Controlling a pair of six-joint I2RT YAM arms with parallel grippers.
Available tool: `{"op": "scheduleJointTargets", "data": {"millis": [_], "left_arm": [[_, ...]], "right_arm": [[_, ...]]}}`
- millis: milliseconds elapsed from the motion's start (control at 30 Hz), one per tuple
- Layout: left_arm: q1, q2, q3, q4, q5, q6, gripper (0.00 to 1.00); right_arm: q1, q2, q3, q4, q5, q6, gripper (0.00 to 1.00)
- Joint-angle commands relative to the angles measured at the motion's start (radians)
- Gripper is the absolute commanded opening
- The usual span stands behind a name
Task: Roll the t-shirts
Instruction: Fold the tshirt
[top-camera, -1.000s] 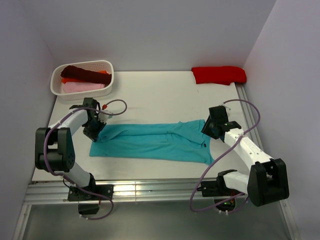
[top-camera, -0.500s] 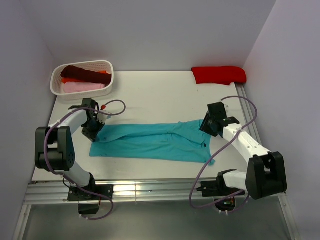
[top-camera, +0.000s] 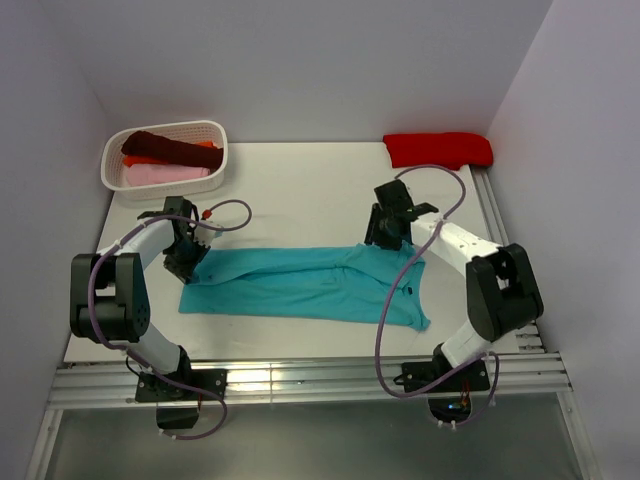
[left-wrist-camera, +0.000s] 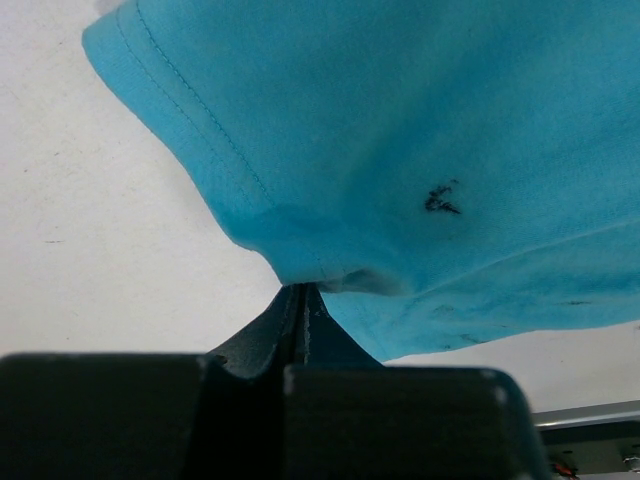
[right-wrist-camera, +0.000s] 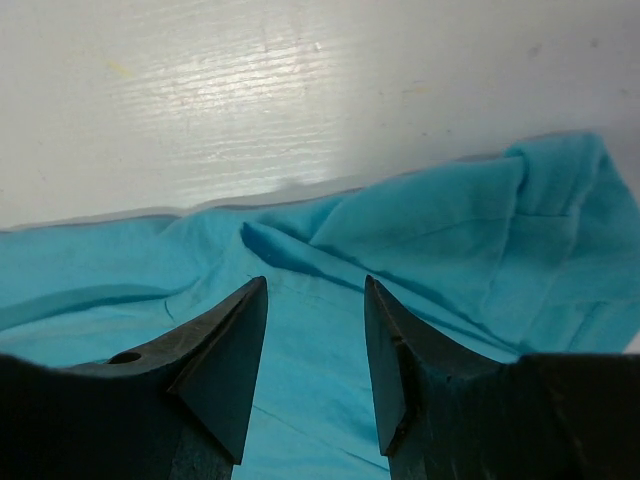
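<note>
Pinching teal t-shirt (top-camera: 300, 283) edge is the left gripper (left-wrist-camera: 302, 289).

Even, diffuse light fills the top view, bright on the white tabletop (top-camera: 300, 190), with only faint, soft-edged shadows. The aluminium rail (top-camera: 300, 381) along the tabletop's near edge carries a pale patch of glare. In the right wrist view a streaked sheen lies on the tabletop beyond the teal t-shirt (right-wrist-camera: 120, 270), whose folds hold dark creases. The right gripper (right-wrist-camera: 315, 285) is near-black and soft-focused. In the left wrist view the left gripper (left-wrist-camera: 300, 300) is an underexposed, blurred mass, while the t-shirt's stitching above it is sharp.
</note>
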Motion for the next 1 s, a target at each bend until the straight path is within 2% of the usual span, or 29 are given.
{"op": "scheduleJointTargets", "data": {"millis": [0, 333, 533, 633, 733, 767, 800, 967], "left_arm": [[0.005, 0.0, 0.006, 0.001, -0.003, 0.009, 0.0], [0.005, 0.011, 0.016, 0.0, 0.002, 0.003, 0.0], [0.005, 0.009, 0.011, 0.0, 0.003, 0.005, 0.0], [0.005, 0.012, 0.014, 0.0, 0.005, 0.002, 0.0], [0.005, 0.011, 0.014, 0.0, 0.006, 0.002, 0.0], [0.005, 0.011, 0.014, 0.001, 0.006, 0.002, 0.0], [0.005, 0.011, 0.013, 0.001, 0.006, 0.003, 0.0], [0.005, 0.006, 0.01, 0.0, 0.003, 0.006, 0.0]], "right_arm": [[0.03, 0.047, 0.079, 0.009, -0.003, -0.022, 0.51], [0.085, 0.19, 0.204, -0.032, 0.023, -0.029, 0.51], [0.106, 0.21, 0.208, -0.063, 0.067, -0.017, 0.47], [0.116, 0.204, 0.197, -0.074, 0.075, -0.011, 0.4], [0.122, 0.185, 0.185, -0.078, 0.084, -0.008, 0.22], [0.125, 0.179, 0.183, -0.08, 0.089, -0.003, 0.12], [0.128, 0.17, 0.18, -0.083, 0.092, 0.0, 0.09], [0.151, 0.096, 0.152, -0.1, 0.107, 0.018, 0.01]]}}
